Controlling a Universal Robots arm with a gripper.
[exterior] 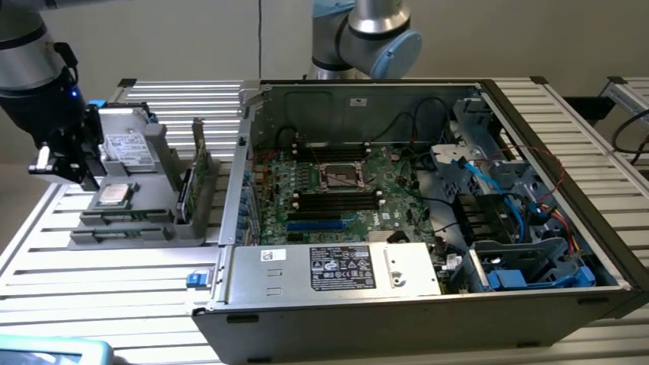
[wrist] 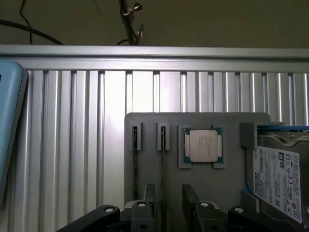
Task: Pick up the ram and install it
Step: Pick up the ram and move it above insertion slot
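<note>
The ram (wrist: 163,169) shows edge-on as a thin dark strip standing in a slot of the grey fixture (wrist: 207,188). A second thin strip (wrist: 135,169) stands in the neighbouring slot. My gripper (wrist: 170,205) hangs above the fixture, open, and the ram's line runs under the gap between its black fingers (wrist: 148,195). Nothing is held. In the exterior view the gripper (exterior: 53,163) hovers over the fixture's (exterior: 152,228) side on the exterior view's left, well away from the open computer case (exterior: 243,137) and its motherboard (exterior: 335,194).
A square silver processor (wrist: 203,145) and a labelled hard drive (wrist: 280,179) lie in the fixture beside the slots. A tall upright green card (exterior: 200,144) stands at the fixture's side nearest the case. A pale blue object (wrist: 7,121) lies near the ribbed table's (exterior: 102,304) edge.
</note>
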